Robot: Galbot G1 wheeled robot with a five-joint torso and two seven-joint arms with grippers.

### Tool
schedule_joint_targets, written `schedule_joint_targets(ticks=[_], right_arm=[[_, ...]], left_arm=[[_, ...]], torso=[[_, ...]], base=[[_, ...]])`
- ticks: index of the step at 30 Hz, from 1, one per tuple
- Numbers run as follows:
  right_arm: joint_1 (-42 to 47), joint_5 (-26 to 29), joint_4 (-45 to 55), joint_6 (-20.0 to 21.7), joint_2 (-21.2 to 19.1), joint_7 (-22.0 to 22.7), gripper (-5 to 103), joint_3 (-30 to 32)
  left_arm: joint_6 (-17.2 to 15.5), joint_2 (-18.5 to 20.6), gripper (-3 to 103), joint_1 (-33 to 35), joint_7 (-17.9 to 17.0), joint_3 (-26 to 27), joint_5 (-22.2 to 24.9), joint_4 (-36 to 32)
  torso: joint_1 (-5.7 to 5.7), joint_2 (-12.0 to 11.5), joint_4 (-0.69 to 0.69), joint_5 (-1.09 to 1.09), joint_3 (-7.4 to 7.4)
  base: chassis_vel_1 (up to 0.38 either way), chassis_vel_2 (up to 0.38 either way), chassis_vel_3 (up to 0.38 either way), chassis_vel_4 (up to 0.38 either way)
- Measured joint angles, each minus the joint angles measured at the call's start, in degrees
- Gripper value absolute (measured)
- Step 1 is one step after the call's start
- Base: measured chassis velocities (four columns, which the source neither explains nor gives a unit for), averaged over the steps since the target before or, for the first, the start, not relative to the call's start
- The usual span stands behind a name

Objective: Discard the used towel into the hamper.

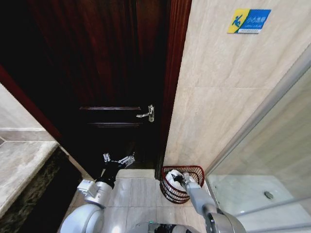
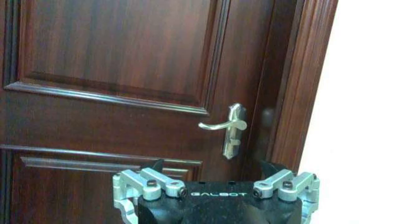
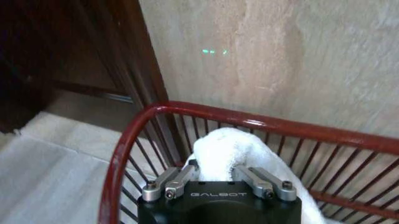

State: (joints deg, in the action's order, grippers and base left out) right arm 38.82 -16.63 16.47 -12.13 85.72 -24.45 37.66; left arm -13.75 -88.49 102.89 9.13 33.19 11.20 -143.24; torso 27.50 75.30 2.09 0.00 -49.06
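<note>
Towel disposal is at the release stage: the white terry-cloth towel (image 3: 227, 151) sits pinched between the two fingers of the right gripper (image 3: 216, 173), which are closed on a fold of it, and the gripper hangs inside the rim of the round dark-red openwork wire hamper (image 3: 128, 144). In the head view the right gripper (image 1: 185, 180) is over the hamper (image 1: 194, 171), with the towel (image 1: 173, 175) bunched white inside the opening. The hamper stands on the pale tiled floor (image 1: 138, 191), in the corner between the beige stone-look wall (image 1: 218, 97) and the dark wooden door (image 1: 112, 73), close beside the glass shower screen (image 1: 272, 160). To do the step well, part the fingers fully while the gripper is centred over the opening, so that no fold drapes over the rim; then lift straight up, clear of the wires. The left gripper (image 2: 215, 173) is held idle before the door, its fingers spread apart and holding nothing, facing the silver lever door handle (image 2: 225, 127).
</note>
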Motion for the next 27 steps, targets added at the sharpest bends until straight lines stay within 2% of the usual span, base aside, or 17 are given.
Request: schedule_joint_targets(ticks=[1,3,4,5,6,7,8,11,12,13,15,16,17,20,21,24,27], right_arm=[[0.0,0.0,0.0,0.0,0.0,0.0,20,0.0],[0.48,1.22,0.61,-0.02,-0.58,-0.56,30,0.32],[0.78,2.69,0.83,-0.05,-0.91,-2.0,36,0.42],[1.64,5.48,1.87,-0.46,-1.4,-5.63,41,0.25],[1.64,5.48,1.87,-0.46,-1.4,-5.63,41,0.25],[3.71,7.67,5.33,-0.13,-1.74,-8.44,47,-0.75],[6.26,9.17,9.68,0.91,-2.18,-8.87,47,-2.68],[10.75,11.48,16.2,2.72,-3.29,-8.7,57,-5.96],[11.95,11.54,17.75,2.8,-3.45,-8.37,63,-6.21],[11.95,11.54,17.75,2.8,-3.45,-8.37,63,-6.21],[15.18,11.76,22.51,2.91,-4.18,-7.27,74,-6.16],[17.39,13.13,26.38,3.72,-5.01,-6.97,79,-6.23],[17.39,13.13,26.38,3.72,-5.01,-6.97,79,-6.23],[22.87,17.31,35.19,5.18,-6.18,-5.73,95,-5.87],[22.87,17.31,35.19,5.18,-6.18,-5.73,95,-5.87],[29.41,22.89,45.28,5.17,-6.2,-3.88,100,-4.99],[34.26,25.73,52.5,5.21,-5.51,-2.56,100,-4.36]], left_arm=[[0.0,0.0,100,0.0,0.0,0.0,0.0,0.0],[0.0,-0.01,100,0.0,0.0,0.0,0.0,0.0],[0.0,0.0,100,0.0,0.0,0.0,0.0,0.0],[0.0,0.0,100,0.0,0.0,0.0,0.0,0.0],[0.0,0.0,100,0.0,0.0,0.0,0.0,0.0],[0.0,0.0,100,0.0,0.0,0.0,0.0,0.0],[0.0,0.0,100,0.0,0.0,0.0,0.0,0.0],[0.0,0.0,100,0.0,0.0,0.0,0.0,0.0],[0.0,0.0,100,0.0,0.0,0.0,0.0,0.0],[0.0,0.0,100,0.0,0.0,0.0,0.0,0.0],[0.0,0.0,100,0.0,0.0,0.0,0.0,0.0],[0.0,-0.01,100,0.0,0.0,0.0,0.0,0.0],[0.0,-0.01,100,0.0,0.0,0.0,0.0,0.0],[0.0,0.0,100,0.0,0.0,0.0,0.0,0.0],[0.0,0.0,100,0.0,0.0,0.0,0.0,0.0],[0.0,0.0,100,0.0,0.0,0.0,0.0,0.0],[0.0,0.0,100,0.0,0.0,0.01,0.0,0.0]], torso=[[0.0,0.0,0.0,0.0,0.0],[0.0,0.0,-0.01,-0.01,0.0],[0.0,0.0,0.0,0.0,0.0],[0.0,0.0,0.0,-0.01,0.0],[0.0,0.0,0.0,-0.01,0.0],[0.0,0.0,0.0,0.0,0.0],[0.0,0.0,0.01,0.02,0.01],[-0.01,0.01,-0.04,-0.01,0.01],[-0.01,0.0,-0.03,0.01,0.01],[-0.01,0.0,-0.03,0.01,0.01],[-0.02,0.01,0.0,0.02,0.01],[-0.01,0.0,0.0,0.0,0.01],[-0.01,0.0,0.0,0.0,0.01],[-0.01,0.01,-0.02,0.0,0.01],[-0.01,0.01,-0.02,0.0,0.01],[-0.01,0.01,0.0,-0.01,0.01],[-0.01,0.01,-0.01,0.0,0.01]], base=[[0.0,0.0,0.0,0.0],[0.0,0.0,0.0,0.0],[0.0,0.0,0.0,0.0],[0.0,0.0,0.0,0.0],[0.0,0.0,0.0,0.0],[0.0,0.0,0.0,0.0],[0.0,0.0,0.0,0.0],[0.0,0.0,0.0,0.0],[0.0,0.0,0.0,0.0],[0.0,0.0,0.0,0.0],[0.0,0.0,0.0,0.0],[0.0,0.0,0.0,0.0],[0.0,0.0,0.0,0.0],[0.0,0.0,0.0,0.0],[0.0,0.0,0.0,0.0],[0.0,0.0,0.0,0.0],[0.0,0.0,0.0,0.0]])
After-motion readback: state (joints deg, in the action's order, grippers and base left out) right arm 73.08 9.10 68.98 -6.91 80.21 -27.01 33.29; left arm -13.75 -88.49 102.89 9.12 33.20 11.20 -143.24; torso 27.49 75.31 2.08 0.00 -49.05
